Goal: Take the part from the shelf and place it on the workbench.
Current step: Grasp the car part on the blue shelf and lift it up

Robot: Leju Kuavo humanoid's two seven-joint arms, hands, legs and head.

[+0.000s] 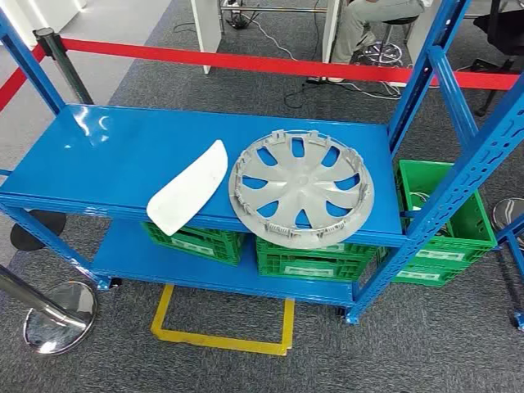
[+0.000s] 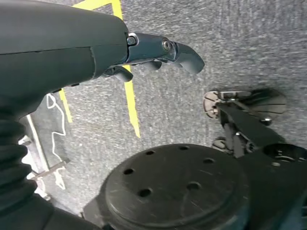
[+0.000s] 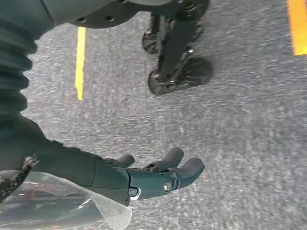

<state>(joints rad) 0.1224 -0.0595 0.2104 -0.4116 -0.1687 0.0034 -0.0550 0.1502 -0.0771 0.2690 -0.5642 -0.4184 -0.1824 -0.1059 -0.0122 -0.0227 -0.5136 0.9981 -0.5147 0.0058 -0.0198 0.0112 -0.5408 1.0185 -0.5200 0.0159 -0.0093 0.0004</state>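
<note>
the silver wheel cover (image 1: 301,187) lies flat on the blue shelf's (image 1: 111,155) top board, toward its right end and front edge. at its nine o'clock, just beside it, a white curved panel (image 1: 188,187) pokes past the front edge. under them, on the lower board, stand green crates (image 1: 309,260); at twelve o'clock a red barrier tape (image 1: 247,61) runs across. the left hand (image 2: 152,52) and right hand (image 3: 152,175) hang over grey carpet, fingers loosely spread, holding nothing.
</note>
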